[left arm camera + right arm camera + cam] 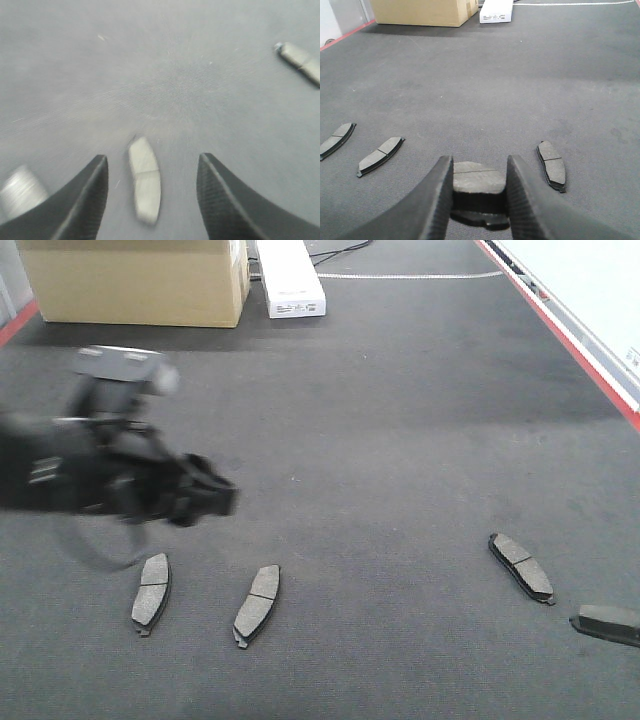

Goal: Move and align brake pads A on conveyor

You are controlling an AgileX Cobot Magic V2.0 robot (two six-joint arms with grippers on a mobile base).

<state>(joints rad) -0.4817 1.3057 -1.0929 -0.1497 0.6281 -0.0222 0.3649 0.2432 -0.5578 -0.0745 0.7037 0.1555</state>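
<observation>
The conveyor (400,440) is a charcoal belt carrying brake pads. Two lie at front left (152,590) (258,603), and one at right (520,566). A further pad (607,623) pokes in at the right edge. My right gripper (479,157) is shut on this pad (476,179), both fingers pressing its sides, with a dark shadow under it. The right gripper is out of the exterior view. My left gripper (222,495) hovers open behind the two left pads. In the left wrist view, a pad (145,180) lies on the belt between the spread fingers of my left gripper (152,156), untouched.
A cardboard box (140,280) and a white carton (290,280) stand at the belt's far end. A red stripe (570,340) runs along the right edge beside a white surface (600,290). Another pad (551,164) lies just right of my right gripper in the right wrist view.
</observation>
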